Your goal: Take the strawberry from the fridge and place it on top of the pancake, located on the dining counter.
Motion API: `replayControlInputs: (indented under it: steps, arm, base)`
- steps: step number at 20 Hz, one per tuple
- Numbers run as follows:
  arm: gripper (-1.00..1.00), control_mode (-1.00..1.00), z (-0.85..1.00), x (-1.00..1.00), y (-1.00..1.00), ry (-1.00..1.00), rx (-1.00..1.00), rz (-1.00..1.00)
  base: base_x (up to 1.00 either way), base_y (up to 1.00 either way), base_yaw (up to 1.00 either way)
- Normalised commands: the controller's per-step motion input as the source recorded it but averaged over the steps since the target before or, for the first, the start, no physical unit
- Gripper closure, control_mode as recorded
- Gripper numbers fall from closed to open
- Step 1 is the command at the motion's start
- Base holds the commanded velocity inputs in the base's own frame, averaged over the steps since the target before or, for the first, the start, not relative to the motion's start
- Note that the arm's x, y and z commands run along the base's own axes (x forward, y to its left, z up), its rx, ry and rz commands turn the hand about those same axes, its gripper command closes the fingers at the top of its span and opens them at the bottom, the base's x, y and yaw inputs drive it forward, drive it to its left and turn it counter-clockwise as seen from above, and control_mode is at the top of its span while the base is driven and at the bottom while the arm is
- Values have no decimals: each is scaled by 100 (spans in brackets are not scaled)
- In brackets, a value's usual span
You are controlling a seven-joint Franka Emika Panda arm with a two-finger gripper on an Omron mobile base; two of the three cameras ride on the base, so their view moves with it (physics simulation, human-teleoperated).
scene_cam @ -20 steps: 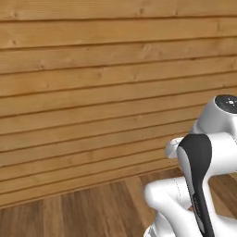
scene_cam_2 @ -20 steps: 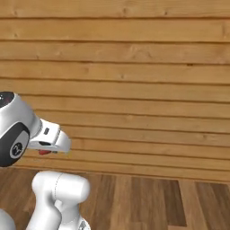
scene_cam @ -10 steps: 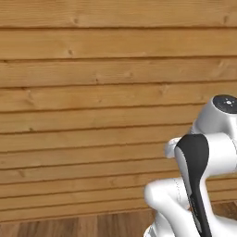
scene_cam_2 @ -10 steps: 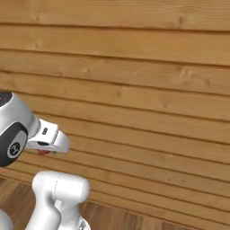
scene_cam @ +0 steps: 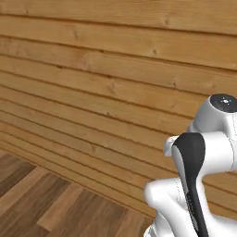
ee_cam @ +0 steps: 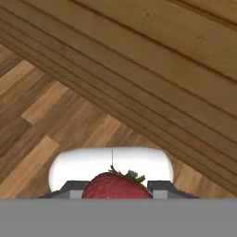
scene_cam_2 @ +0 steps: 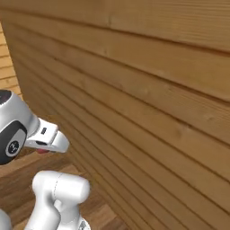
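pincer [ee_cam: 116, 187] grips strawberry [ee_cam: 116, 185] near plank wall [scene_cam: 92, 92], wood floor [ee_cam: 55, 120].

You are not seeing any readable text, label, number or sign anywhere in these views at this moment.

Strawberry [ee_cam: 116, 190] clamped, arm folded low

Base views close on plank wall [scene_cam: 92, 92]
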Motion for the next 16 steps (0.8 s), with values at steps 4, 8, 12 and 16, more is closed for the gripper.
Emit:
replayControlInputs:
  steps: [4,8,12,16]
  arm:
    - [100,100,0,0,0,0,0,0]
    - [100,100,0,0,0,0,0,0]
    - [100,100,0,0,0,0,0,0]
    - [100,100,0,0,0,0,0,0]
  base:
    - [37,-4,97]
    - [66,-12,93]
    - [82,-11,89]
    - [96,-18,84]
